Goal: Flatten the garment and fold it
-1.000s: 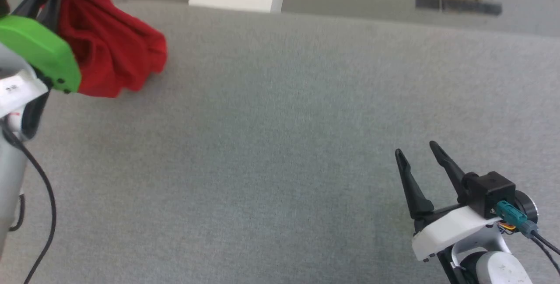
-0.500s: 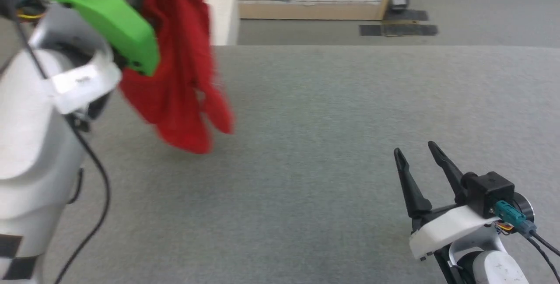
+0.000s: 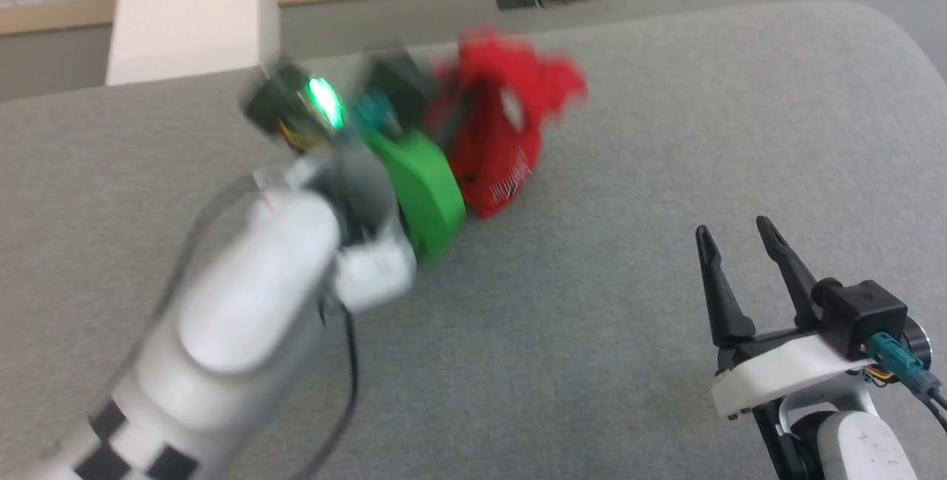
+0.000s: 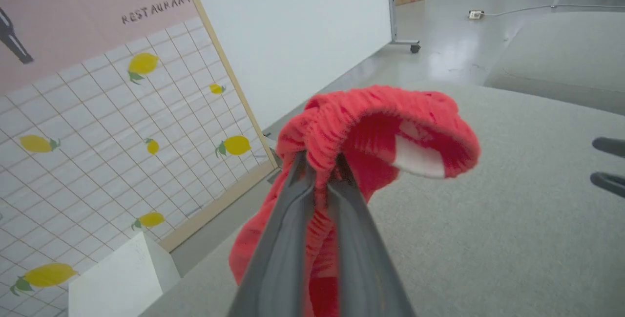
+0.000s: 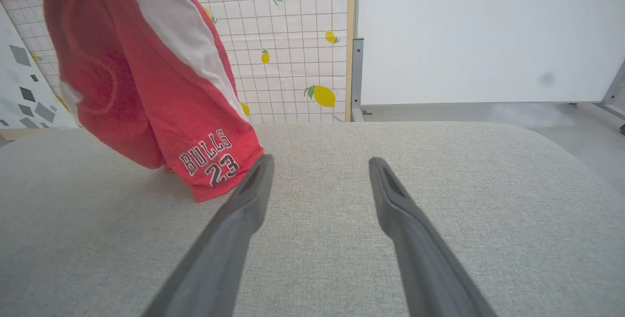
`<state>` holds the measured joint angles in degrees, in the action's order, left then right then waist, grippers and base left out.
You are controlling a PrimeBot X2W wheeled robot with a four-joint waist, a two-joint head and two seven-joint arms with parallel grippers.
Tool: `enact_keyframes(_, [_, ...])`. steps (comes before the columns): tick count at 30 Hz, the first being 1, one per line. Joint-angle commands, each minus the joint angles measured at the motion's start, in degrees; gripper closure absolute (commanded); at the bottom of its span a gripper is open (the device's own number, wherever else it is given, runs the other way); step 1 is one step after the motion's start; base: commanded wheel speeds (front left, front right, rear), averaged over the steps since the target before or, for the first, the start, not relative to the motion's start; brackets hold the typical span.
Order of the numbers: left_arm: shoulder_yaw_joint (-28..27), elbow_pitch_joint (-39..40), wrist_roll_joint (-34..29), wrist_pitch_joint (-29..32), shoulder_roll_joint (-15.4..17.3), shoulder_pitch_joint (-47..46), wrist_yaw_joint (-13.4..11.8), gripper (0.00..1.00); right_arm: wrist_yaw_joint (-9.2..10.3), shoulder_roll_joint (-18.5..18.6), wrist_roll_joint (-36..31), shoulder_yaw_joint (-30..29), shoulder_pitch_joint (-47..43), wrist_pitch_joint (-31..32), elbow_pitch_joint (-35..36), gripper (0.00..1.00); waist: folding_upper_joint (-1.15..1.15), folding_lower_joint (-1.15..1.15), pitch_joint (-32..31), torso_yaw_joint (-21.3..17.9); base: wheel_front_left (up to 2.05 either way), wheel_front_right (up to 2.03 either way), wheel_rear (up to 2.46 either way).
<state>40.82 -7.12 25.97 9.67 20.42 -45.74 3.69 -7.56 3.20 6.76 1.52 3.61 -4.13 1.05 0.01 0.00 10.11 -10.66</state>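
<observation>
The garment [image 4: 371,126] is clamped at its waistband by the left claw [image 4: 321,158]. The right claw [image 3: 732,227] is held apart, lower right.

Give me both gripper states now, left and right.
Left gripper: closed, holding the red shorts by the gathered waistband.
Right gripper: open, jaws spread wide, holding nothing.

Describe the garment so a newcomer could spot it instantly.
Look at the grey padded table. Near its far edge, the garment hangs from the left tool, pinched at its gathered waistband. It alone is bright red, with a white side stripe and BULLS 23 printed near the hem.
</observation>
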Motion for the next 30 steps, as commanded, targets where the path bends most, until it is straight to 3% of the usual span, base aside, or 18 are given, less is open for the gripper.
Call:
enact_keyframes(1, [2.11, -1.25, -1.16, 0.39, 0.42, 2.86, 0.80, 1.00, 0.08, -0.24, -0.43, 0.04, 1.02, -0.65, 0.10, 0.00, -0.01, 0.00, 3.07, -2.82, 0.00, 0.00, 0.00])
enact_keyframes(7, [9.41, -5.07, -1.08, 1.76, 2.70, 10.43, 2.65, 1.00, 0.08, -0.30, 0.18, 0.06, 1.26, -1.68, -0.66, 0.00, -0.01, 0.00, 4.17, -3.12, 0.00, 0.00, 0.00])
enact_keyframes(9, [10.44, -5.47, -0.49, 2.22, 3.33, 11.87, 2.85, 0.00, 0.08, -0.31, 0.36, -0.17, 1.27, -1.81, -1.07, 0.00, -0.01, 0.00, 4.10, -2.52, 0.00, 0.00, 0.00])
enact_keyframes(26, [6.00, -2.15, 3.37, -1.83, 4.25, 13.82, -0.94, 0.00, 0.08, -0.32, -0.10, -1.25, -0.73, 0.64, -2.85, 0.00, -0.01, 0.00, -6.00, 8.26, 0.00, 0.00, 0.00])
enact_keyframes(29, [3.49, -1.48, 4.39, -3.12, 5.22, 14.55, -3.18, 0.00, 0.08, -0.32, 0.05, -1.45, -1.19, 1.09, -2.49, 0.00, -0.01, 0.00, -7.50, 9.99, 0.00, 0.00, 0.00])
enact_keyframes(30, [-0.36, -0.53, 5.66, -5.49, 6.36, 15.95, -6.88, 0.00, 0.08, -0.32, 0.33, -1.60, -1.67, 1.50, -1.85, 0.00, -0.01, 0.00, -8.68, 11.43, 0.00, 0.00, 0.00])
